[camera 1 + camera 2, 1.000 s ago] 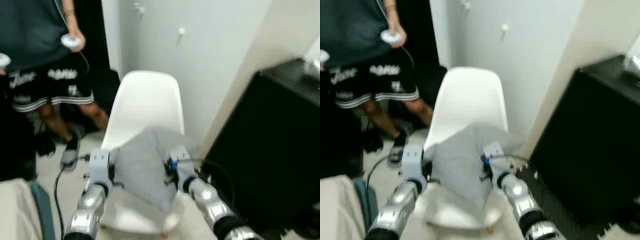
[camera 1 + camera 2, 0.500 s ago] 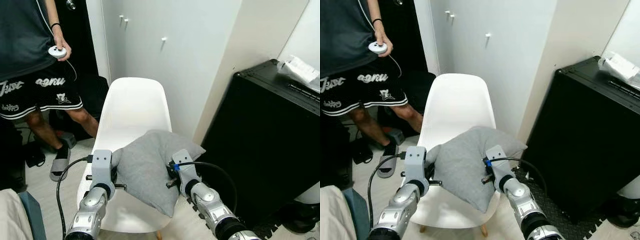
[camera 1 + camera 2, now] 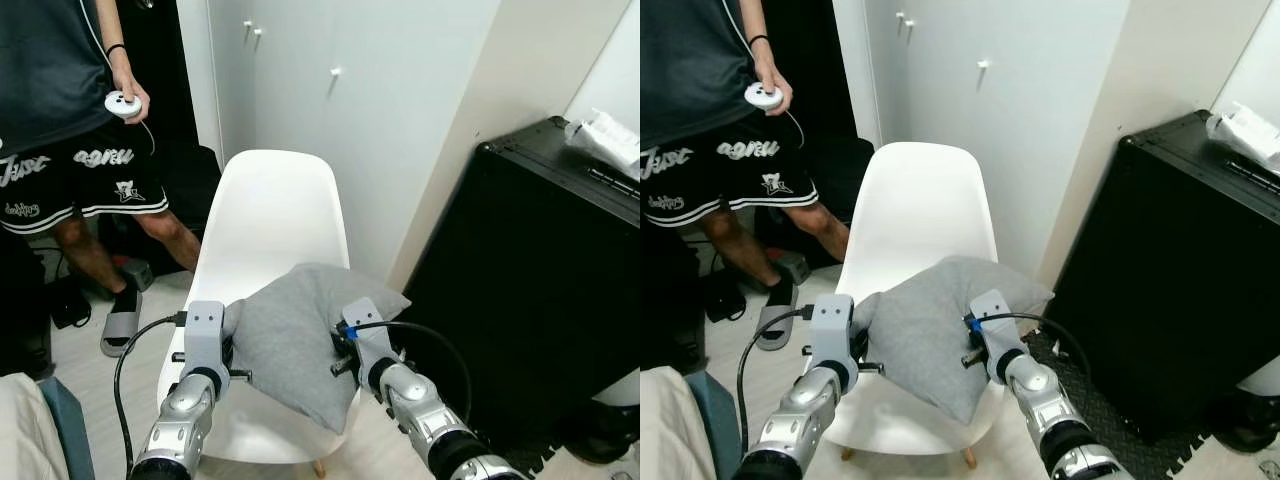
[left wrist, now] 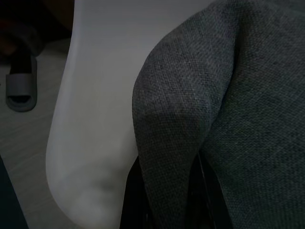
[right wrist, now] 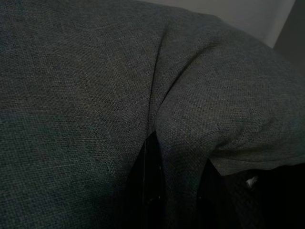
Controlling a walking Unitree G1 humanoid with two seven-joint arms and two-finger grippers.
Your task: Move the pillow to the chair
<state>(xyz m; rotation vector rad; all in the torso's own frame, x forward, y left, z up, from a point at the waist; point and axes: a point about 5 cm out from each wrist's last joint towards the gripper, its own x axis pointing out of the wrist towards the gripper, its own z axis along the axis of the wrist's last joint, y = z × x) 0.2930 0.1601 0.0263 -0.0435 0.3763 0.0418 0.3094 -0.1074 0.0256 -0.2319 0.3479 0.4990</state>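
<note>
So the grey pillow point(image 3: 300, 335) is hanging right over the seat of the white chair point(image 3: 270, 230), pinched from both sides. The left gripper point(image 4: 164, 210) has its two black fingers point(image 4: 133, 200) squeezed tight on a fold of fabric at the pillow's 9 o'clock edge, and the right gripper point(image 5: 174, 200) is doing the same at the 3 o'clock edge, fingers point(image 5: 150, 186) clamped on a bunched ridge of cloth. Both look nearly closed, only the fabric between them. The pillow's lower corner droops toward the front of the seat at about 6 o'clock; I can't tell if it's actually touching the seat.

A person point(image 3: 70, 120) stands at roughly 10 o'clock from the chair, holding a white controller point(image 3: 122, 104). A black cabinet point(image 3: 540, 290) sits at 3 o'clock, close beside the chair, with a crinkly plastic bag point(image 3: 608, 140) on top of it.
</note>
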